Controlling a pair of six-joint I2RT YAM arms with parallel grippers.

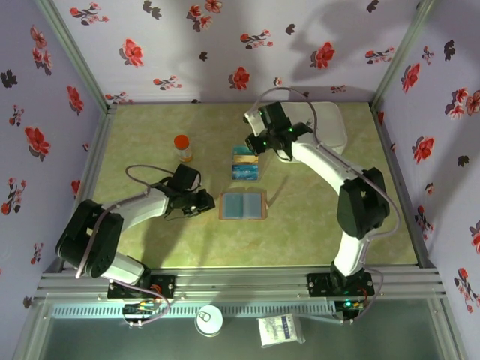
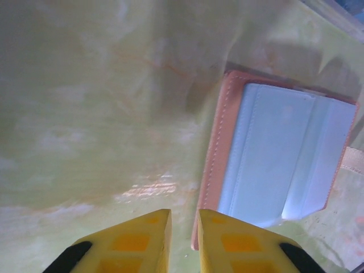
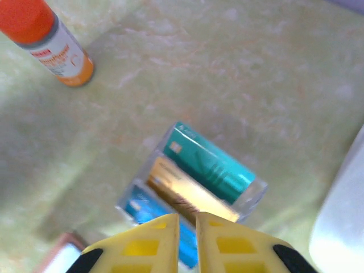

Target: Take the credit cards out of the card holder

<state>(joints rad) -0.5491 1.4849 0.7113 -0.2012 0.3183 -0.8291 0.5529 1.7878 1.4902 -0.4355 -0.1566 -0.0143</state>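
The credit cards [image 3: 199,182] lie fanned just past the far side of the card holder [image 1: 242,205], long sides running left to right like its own. The holder lies open, flat, and looks empty. The taking-out seems done, so next the arms should go to the left and right sides of the open holder. The right gripper [image 3: 187,216] over the cards and the left gripper [image 2: 183,213] just left of the holder are nearly closed, with nothing seen between the fingers.

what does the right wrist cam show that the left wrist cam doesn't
Right wrist, not left: the credit cards stacked in a stagger, teal, gold-banded and blue, an orange-capped bottle and a white box edge. The left view's blurred blue corner sliver is unreadable. Left wrist, not right: the card holder open flat, both pale blue panels showing. Both: the green table, a tan corner of the holder, and yellow fingers nearly together holding nothing: left gripper, right gripper.
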